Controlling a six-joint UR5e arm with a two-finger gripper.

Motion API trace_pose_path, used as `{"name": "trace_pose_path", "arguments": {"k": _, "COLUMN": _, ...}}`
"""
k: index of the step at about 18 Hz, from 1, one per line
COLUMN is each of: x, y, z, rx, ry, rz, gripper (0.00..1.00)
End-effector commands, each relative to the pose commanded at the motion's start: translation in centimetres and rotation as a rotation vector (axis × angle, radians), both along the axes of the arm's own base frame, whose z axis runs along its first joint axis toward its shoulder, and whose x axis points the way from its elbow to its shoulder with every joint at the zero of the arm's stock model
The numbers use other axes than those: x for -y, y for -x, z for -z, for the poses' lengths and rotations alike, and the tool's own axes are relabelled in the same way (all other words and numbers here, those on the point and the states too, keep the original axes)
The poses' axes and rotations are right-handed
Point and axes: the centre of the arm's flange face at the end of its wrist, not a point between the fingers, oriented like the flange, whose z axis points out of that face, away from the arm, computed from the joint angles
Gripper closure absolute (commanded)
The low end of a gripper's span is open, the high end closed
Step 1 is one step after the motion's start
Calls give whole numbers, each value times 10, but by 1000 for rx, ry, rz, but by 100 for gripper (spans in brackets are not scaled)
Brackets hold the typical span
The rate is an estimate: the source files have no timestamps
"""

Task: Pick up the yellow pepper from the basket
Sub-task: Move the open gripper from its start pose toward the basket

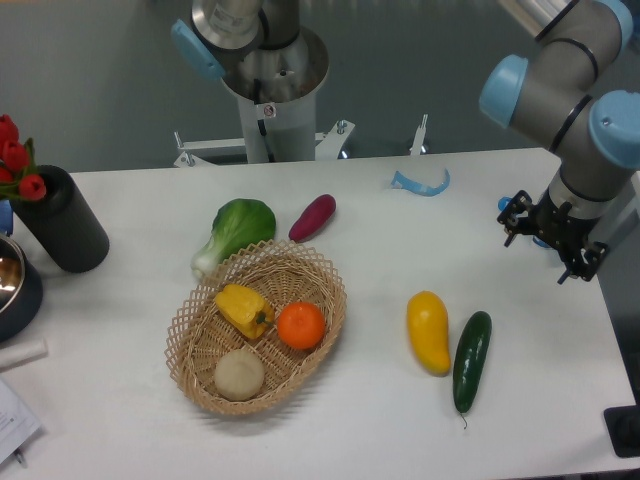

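The yellow pepper (244,309) lies in the left part of the wicker basket (325,268), beside an orange (301,325) and a pale round vegetable (240,374). My gripper (548,240) hangs over the table's far right side, well away from the basket. Its black fingers stand apart, and it is open and empty.
A long yellow mango-shaped fruit (428,331) and a cucumber (472,346) lie right of the basket. A bok choy (238,226) and a purple sweet potato (313,217) lie behind it. A black vase with tulips (62,218) and a metal bowl (10,280) stand at the left. A blue scrap (420,184) lies at the back.
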Motion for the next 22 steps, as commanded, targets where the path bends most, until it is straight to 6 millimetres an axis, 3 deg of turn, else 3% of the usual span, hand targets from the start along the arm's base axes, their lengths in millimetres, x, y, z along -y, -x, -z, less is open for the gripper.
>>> {"name": "trace_pose_path", "arguments": {"k": 6, "x": 12, "y": 1, "z": -2, "rx": 3, "ry": 1, "rz": -12, "gripper": 0}}
{"name": "trace_pose_path", "arguments": {"k": 8, "x": 20, "y": -2, "z": -22, "rx": -34, "ry": -7, "rz": -32, "gripper": 0}}
{"name": "trace_pose_path", "arguments": {"k": 11, "x": 54, "y": -6, "z": -25, "rx": -32, "ry": -16, "rz": -81, "gripper": 0}}
{"name": "trace_pose_path", "arguments": {"k": 13, "x": 62, "y": -15, "z": -9, "rx": -1, "ry": -10, "rz": -92, "gripper": 0}}
{"name": "trace_pose_path", "arguments": {"k": 15, "x": 87, "y": -22, "z": -25, "rx": -16, "ry": -37, "rz": -133, "gripper": 0}}
{"name": "trace_pose_path", "arguments": {"k": 19, "x": 114, "y": -28, "z": -24, "rx": 3, "ry": -73, "rz": -181, "gripper": 0}}
{"name": "trace_pose_path", "arguments": {"k": 22, "x": 109, "y": -43, "z": -16, "rx": 26, "ry": -100, "rz": -193, "gripper": 0}}
